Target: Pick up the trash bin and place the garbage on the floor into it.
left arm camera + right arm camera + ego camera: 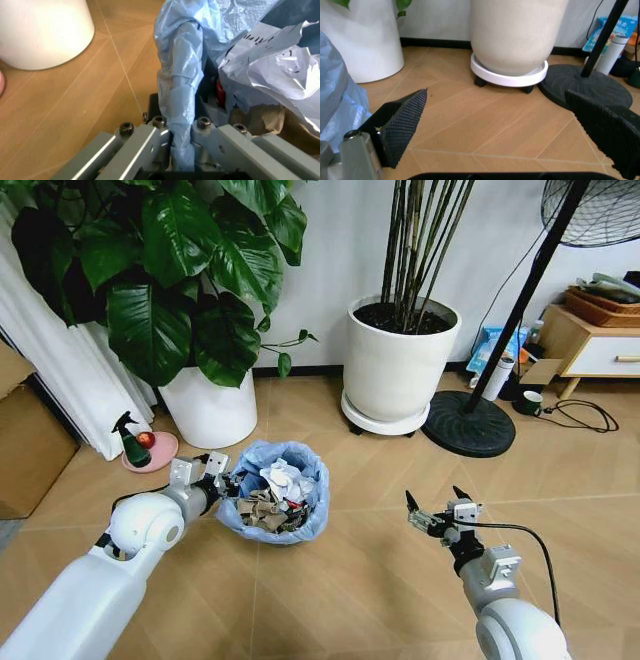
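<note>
The left claw (222, 476) pinches the blue-lined rim of the trash bin (276, 502), which sits on the floor holding the garbage (277, 493); the right claw (436, 510) hangs nearby, spread wide, empty.

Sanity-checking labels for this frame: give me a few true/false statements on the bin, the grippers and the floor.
1. The left gripper is shut on the rim of the trash bin. True.
2. The right gripper holds a crumpled paper wad. False: its fingers are open and empty, hovering over bare floor to the right of the bin.
3. The bin is empty. False: crumpled paper and brown scraps fill it.
4. The bin stands in front of a white plant pot. True.
5. The fan base rests on the floor. True.
</note>
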You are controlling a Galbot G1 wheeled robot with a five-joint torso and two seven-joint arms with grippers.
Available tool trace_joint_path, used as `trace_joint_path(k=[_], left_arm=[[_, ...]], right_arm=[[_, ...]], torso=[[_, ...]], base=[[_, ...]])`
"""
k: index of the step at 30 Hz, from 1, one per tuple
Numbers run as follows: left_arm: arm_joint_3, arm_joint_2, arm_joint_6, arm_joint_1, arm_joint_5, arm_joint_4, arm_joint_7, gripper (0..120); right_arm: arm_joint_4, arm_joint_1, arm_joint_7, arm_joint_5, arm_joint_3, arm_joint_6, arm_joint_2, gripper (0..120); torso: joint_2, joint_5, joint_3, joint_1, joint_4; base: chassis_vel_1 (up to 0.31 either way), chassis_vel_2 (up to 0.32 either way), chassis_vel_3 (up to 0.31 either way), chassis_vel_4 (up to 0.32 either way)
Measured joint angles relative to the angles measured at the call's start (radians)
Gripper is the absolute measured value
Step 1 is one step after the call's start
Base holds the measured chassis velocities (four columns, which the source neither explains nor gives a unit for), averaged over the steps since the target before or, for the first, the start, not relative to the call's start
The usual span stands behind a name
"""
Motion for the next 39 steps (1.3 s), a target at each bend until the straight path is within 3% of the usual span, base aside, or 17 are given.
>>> trace_joint_path(k=[39], left_arm=[[-0.014,0.000,0.000,0.018,-0.004,-0.022,-0.016,0]], right_arm=[[0.015,-0.023,-0.018,-0.006,0.005,0.010,-0.002,100]], torso=[[0.000,0.0001,0.000,0.000,-0.0001]], base=[[0.128,-0.126,-0.130,0.132]])
